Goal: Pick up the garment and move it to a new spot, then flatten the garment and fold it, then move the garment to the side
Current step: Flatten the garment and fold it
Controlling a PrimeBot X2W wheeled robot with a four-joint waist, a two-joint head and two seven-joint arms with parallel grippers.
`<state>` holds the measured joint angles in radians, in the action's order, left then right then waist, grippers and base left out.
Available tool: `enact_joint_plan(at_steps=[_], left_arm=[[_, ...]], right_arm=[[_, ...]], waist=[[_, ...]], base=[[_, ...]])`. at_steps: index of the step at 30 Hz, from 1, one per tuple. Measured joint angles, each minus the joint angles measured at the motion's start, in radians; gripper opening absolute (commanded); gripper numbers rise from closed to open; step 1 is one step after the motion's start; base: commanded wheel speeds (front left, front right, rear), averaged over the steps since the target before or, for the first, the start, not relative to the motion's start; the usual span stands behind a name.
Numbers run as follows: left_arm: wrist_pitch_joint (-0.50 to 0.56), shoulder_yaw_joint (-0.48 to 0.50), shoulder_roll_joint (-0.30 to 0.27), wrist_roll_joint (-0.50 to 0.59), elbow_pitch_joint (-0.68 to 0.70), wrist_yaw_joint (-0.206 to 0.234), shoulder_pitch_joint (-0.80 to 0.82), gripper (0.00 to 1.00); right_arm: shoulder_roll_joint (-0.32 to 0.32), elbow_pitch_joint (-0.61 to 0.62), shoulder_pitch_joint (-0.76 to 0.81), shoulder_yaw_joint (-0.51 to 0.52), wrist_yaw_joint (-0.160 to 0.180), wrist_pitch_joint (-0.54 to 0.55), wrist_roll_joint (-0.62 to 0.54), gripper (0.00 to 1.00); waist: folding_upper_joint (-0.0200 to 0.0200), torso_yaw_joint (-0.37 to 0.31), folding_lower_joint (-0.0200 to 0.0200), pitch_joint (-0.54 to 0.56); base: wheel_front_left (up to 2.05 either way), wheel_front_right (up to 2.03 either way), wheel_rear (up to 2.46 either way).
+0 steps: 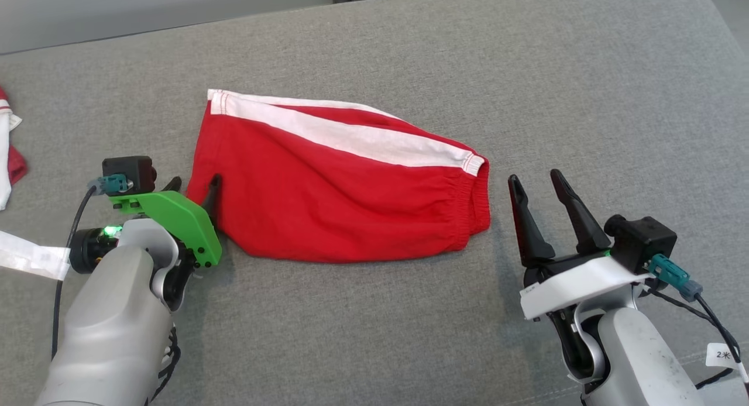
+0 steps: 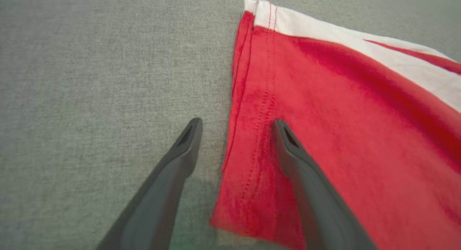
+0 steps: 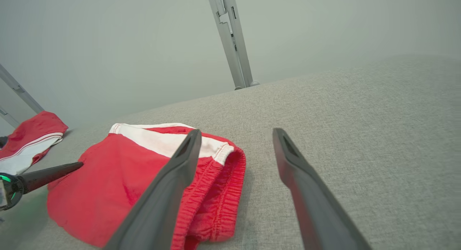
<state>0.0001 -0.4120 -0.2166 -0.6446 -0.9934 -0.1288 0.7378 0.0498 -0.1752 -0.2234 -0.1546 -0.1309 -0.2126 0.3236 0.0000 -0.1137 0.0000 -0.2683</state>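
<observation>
Shorts (image 1: pixel 327 189) lie on the gray cushion (image 1: pixel 585 72), soft and floppy. Left gripper (image 1: pixel 195 179) straddles the hem (image 2: pixel 248 98), right gripper (image 1: pixel 535 176) waits by the waistband (image 1: pixel 477 201), both spread wide; those edges look good to pinch.

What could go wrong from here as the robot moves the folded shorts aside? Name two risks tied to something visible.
1. The open left pincer straddles the hem of the red shorts, one finger over cloth, one over the grey surface; closing might catch only the top layer, so the fold opens.
2. The right pincer stands open, apart from the waistband; a one-sided lift could drag that end.
</observation>
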Motion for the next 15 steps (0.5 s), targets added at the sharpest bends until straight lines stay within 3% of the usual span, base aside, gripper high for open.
enact_joint_plan(at_steps=[5,6,7,15], left_arm=[[0.027,-0.003,-0.011,-0.006,0.001,0.0,0.0,1.0],[0.03,-0.004,-0.012,-0.006,0.001,0.0,0.0,0.19],[0.03,-0.006,-0.013,-0.007,0.002,0.001,-0.001,0.0],[0.012,-0.009,-0.012,-0.034,0.049,0.001,-0.045,0.0]], right_arm=[[0.0,0.013,0.015,0.007,0.0,0.001,0.006,1.0],[0.0,0.014,0.015,0.009,0.0,0.001,0.008,1.0],[0.0,0.015,0.015,0.009,0.0,0.001,0.009,1.0],[0.0,0.012,0.028,0.036,0.0,-0.002,0.012,1.0]], waist=[[0.0,-0.021,0.0,-0.004],[0.0,-0.025,0.0,-0.004],[0.0,-0.027,0.0,-0.003],[0.0,-0.012,0.0,0.02]], base=[[0.0,0.0,0.0],[0.0,0.0,0.0],[0.0,0.0,0.0],[0.0,0.0,0.0]])
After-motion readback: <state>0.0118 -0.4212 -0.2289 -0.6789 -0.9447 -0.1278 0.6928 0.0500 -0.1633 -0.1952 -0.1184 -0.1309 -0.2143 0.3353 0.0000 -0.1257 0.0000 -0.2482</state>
